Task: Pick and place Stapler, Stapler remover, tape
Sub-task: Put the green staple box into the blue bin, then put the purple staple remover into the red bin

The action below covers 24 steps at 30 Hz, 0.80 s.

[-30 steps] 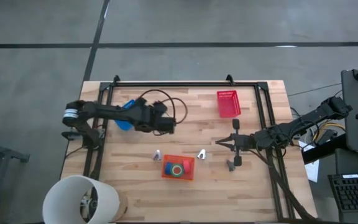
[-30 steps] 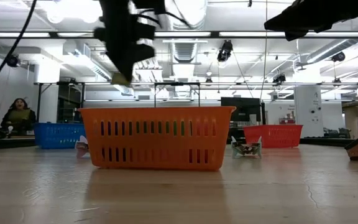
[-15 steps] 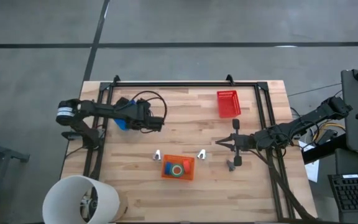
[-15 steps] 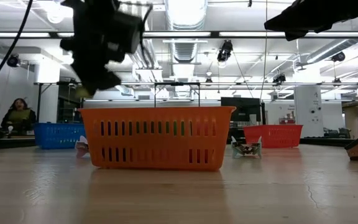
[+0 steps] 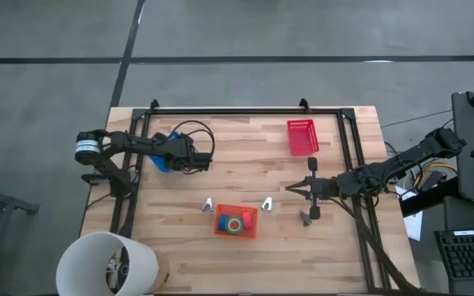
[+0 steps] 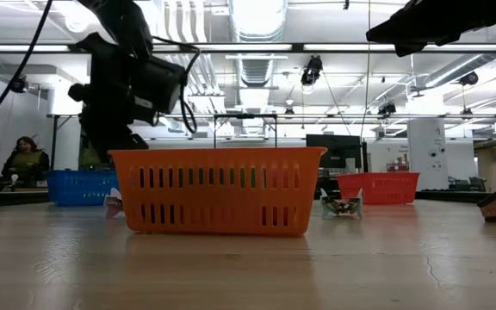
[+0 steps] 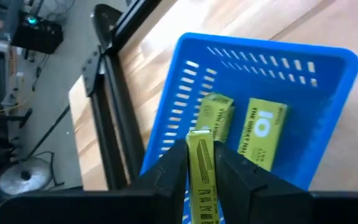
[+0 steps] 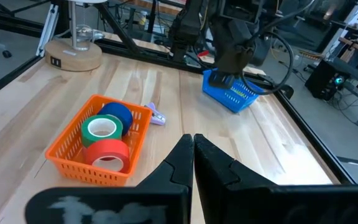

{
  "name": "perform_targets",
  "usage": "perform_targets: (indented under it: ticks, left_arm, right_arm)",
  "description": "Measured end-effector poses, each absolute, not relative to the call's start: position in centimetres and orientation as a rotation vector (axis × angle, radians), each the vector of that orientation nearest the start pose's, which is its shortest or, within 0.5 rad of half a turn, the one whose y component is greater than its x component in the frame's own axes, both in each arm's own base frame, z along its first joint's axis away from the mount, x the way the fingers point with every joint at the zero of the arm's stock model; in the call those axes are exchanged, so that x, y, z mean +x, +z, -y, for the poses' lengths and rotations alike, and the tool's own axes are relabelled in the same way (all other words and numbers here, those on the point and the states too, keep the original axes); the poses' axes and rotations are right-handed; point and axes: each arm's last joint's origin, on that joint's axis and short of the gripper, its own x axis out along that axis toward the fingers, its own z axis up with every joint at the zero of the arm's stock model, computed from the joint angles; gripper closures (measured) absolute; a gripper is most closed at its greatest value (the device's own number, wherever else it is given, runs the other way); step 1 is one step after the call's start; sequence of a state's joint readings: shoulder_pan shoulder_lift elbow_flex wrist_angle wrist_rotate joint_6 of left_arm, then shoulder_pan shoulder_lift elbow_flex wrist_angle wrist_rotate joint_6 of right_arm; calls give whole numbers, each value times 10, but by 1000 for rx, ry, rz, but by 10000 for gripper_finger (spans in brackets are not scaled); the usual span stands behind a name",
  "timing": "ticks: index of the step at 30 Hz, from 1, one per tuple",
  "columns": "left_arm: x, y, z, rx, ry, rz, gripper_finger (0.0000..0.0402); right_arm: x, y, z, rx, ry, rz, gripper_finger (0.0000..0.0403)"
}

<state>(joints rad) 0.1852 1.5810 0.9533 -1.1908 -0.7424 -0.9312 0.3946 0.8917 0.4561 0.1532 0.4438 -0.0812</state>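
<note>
My left gripper [image 5: 172, 157] hangs over the blue basket [image 7: 316, 93] at the table's left and is shut on a small yellow-green box [image 7: 200, 163]. Two more such boxes [image 7: 263, 134] lie in that basket. The orange basket [image 5: 235, 222] near the table's near middle holds a green tape roll [image 8: 102, 130], a red one [image 8: 109, 154] and a blue one [image 8: 117, 114]. Two staple removers [image 5: 208, 205] [image 5: 267, 203] lie on the table beside it. My right gripper [image 5: 290, 187] waits shut at the table's right, touching nothing. My left gripper pinches the yellow-green box [image 7: 201, 186] between its two fingers [image 7: 169, 177], one on each long side. The box sticks out forward past the fingertips, lifted clear above the blue basket's inside. How far back it reaches between the fingers does not show.
A red basket [image 5: 301, 136] stands toward the far right. A black frame [image 5: 237, 109] runs along the table's far, left and right edges. A small grey object [image 5: 306, 219] lies by my right gripper. Bare wood lies between the blue and red baskets.
My left gripper, holding the yellow-green box, has moved toward the table's left edge and come down, from over the bare table middle to above the blue basket. The right arm has kept still.
</note>
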Motion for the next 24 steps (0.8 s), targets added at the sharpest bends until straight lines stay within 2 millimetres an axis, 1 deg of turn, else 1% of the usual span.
perform_targets:
  ticks: [3,8,15,19,24]
  left_arm:
    - [228,182,-63,-130,1351,-1278,323]
    - [228,183,-63,-157,1378,-1251,322]
    - [229,183,-63,-162,1369,-1248,291]
    - [236,189,-58,-184,1333,-1231,276]
    - [250,204,-47,-190,1262,-1185,269]
  right_arm:
    - [182,234,-62,-195,-38,-260,394]
    - [182,234,-62,-194,-39,-260,394]
    - [182,234,-62,-193,-39,-260,394]
    - [182,234,-62,-199,-39,-260,394]
    - [182,234,-62,-204,-39,-260,394]
